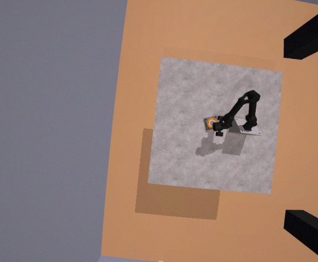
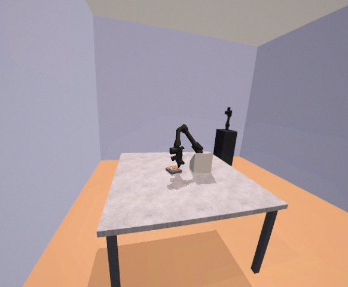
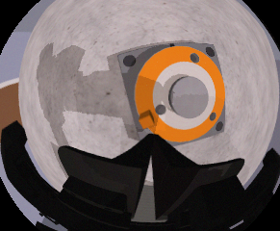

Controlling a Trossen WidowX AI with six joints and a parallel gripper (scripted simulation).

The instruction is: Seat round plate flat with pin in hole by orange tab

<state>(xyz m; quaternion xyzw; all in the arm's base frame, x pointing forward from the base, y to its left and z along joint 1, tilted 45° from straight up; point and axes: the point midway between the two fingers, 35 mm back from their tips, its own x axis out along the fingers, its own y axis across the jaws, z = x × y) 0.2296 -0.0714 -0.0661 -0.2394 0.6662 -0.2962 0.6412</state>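
- Black parallel-jaw gripper (image 3: 151,162): fully shut, nothing held, tips pointing down just beside plate edge.
- Round orange plate w/ pale inner ring (image 3: 180,94): on grey square base (image 3: 128,71), around centre post (image 3: 188,95).
- Prob. rigid, light, slick; nudge rim/tab w/ closed tips, no pinching.

arm (image 1: 239,105) elbow raised high, forearm angled down; hand (image 3: 151,154) pointing down, fingers fully together, holding nothing.

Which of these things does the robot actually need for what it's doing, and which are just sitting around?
For the job:
- orange round plate
- grey base under it
- post through the plate's middle
- the hand, shut and empty

Just there:
- pale box by the arm
- black pedestal beyond the table
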